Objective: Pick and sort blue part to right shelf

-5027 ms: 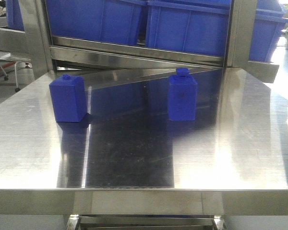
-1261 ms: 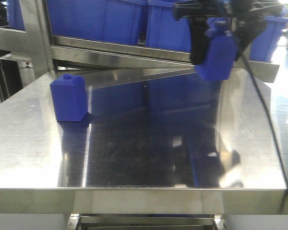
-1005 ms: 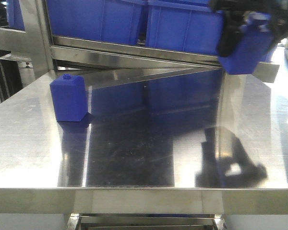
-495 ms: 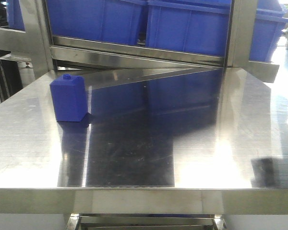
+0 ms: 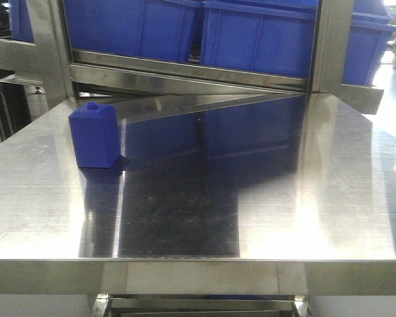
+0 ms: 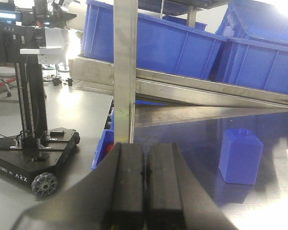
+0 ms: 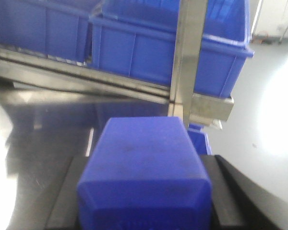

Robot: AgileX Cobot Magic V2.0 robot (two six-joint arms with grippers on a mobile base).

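Front view: a knobbed block (image 5: 96, 140) stands at the left of the table (image 5: 264, 218). The shelf (image 5: 185, 78) and its bins (image 5: 257, 39) run along the top.

Left wrist view: the left fingers (image 6: 127, 184), at bottom centre, are pressed together on nothing, and the block is at the right.

Right wrist view: the right fingers (image 7: 65, 196) clamp the blue part (image 7: 146, 172) at bottom centre, below the shelf post (image 7: 187, 57).

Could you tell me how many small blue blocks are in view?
2: the knobbed block on the table, left; the blue part in the right hand. Bins may hide more.
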